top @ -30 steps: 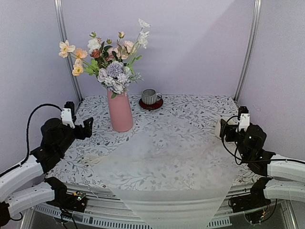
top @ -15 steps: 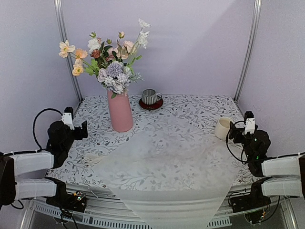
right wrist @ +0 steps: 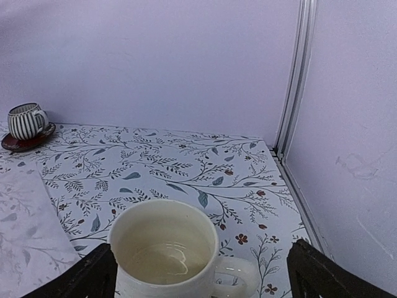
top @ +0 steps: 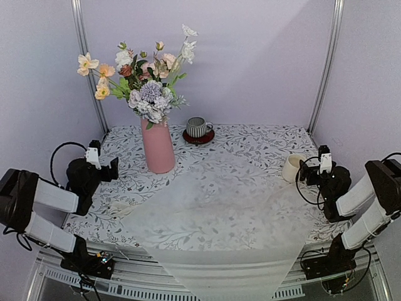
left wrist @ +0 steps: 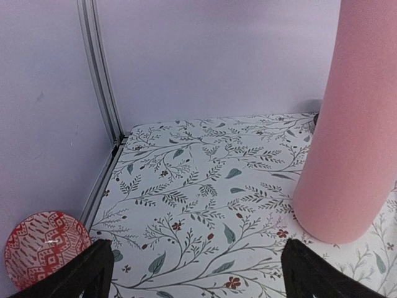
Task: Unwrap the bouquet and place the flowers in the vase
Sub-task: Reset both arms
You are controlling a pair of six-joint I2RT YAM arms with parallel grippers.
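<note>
Both arms have folded back toward the lower corners of the overhead view over the last second. The left gripper (top: 105, 162) and right gripper (top: 308, 170) hold nothing, jaws spread wide. The flowers (top: 141, 81) stand in the pink vase (top: 158, 147), upper left of centre. The wrapping paper (top: 213, 213) lies flat at lower centre. Judgement: task appears complete. The leaf-print worktop (top: 263, 141) also carries a cream mug (top: 292, 167) and a striped mug (top: 198, 127). Plain lilac walls enclose it.
</note>
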